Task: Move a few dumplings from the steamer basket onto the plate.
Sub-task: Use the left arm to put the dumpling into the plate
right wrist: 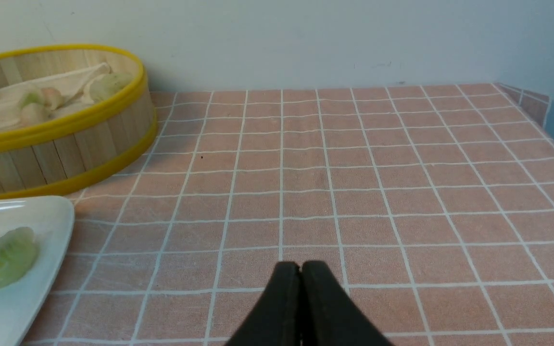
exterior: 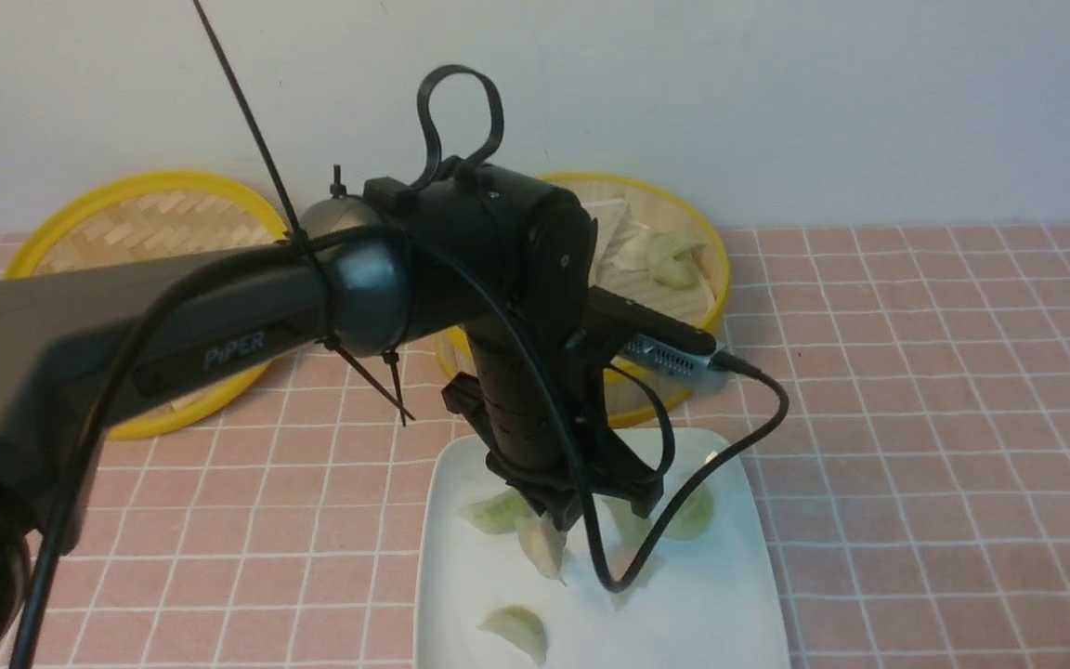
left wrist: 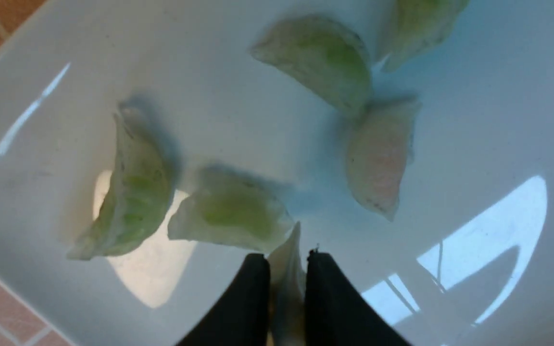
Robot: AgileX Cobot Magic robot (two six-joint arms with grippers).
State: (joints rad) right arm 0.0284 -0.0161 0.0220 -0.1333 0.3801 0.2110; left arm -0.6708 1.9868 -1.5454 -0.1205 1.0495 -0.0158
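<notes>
The left fingers pinch a dumpling over the plate, while the right fingers are pressed together above the desk.

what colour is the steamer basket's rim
Yellow, above pale wooden slat walls. The steamer basket shows best in the right wrist view.

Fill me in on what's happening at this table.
The left gripper has one dumpling pinched between its fingers and holds it over the white square plate, where several other dumplings already lie. More sit in the steamer basket behind the plate. The basket's woven lid lies off to the left. The right gripper is shut and empty, idle over the tablecloth to the right of the plate.
</notes>
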